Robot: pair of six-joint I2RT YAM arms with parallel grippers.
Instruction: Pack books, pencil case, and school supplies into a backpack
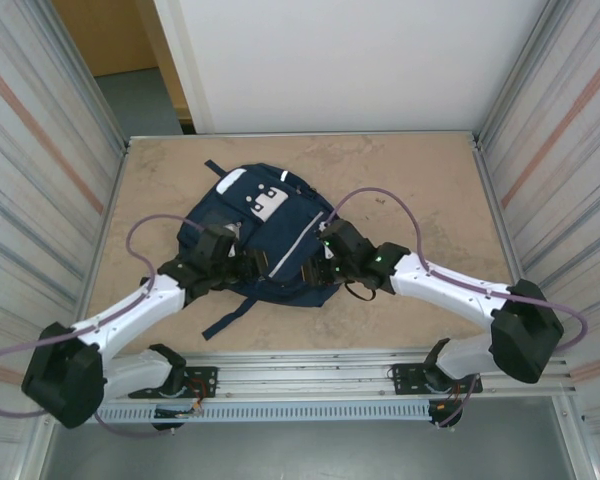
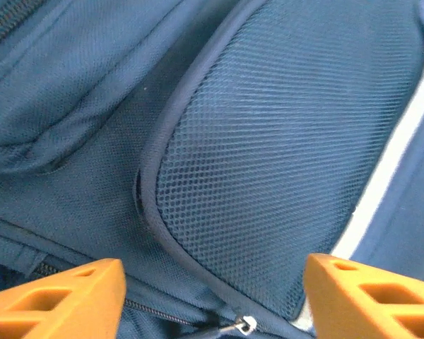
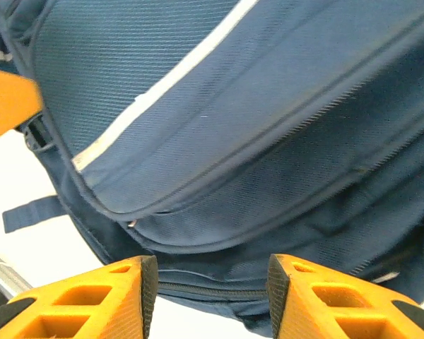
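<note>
The navy backpack lies on the table's middle, its front panel facing up. My left gripper hovers at its near left side and stands open. In the left wrist view, the orange fingers flank a mesh pocket, and a small metal zipper pull lies low between them, untouched. My right gripper is at the near right side. Its pads are open at a fold of the backpack's zippered edge. The books, pencil case and school supplies are hidden.
A dark strap trails from the backpack toward the near edge. Corrugated metal walls stand close on both sides. Bare tabletop lies at the back right. An orange finger of the left gripper shows at the right wrist view's left edge.
</note>
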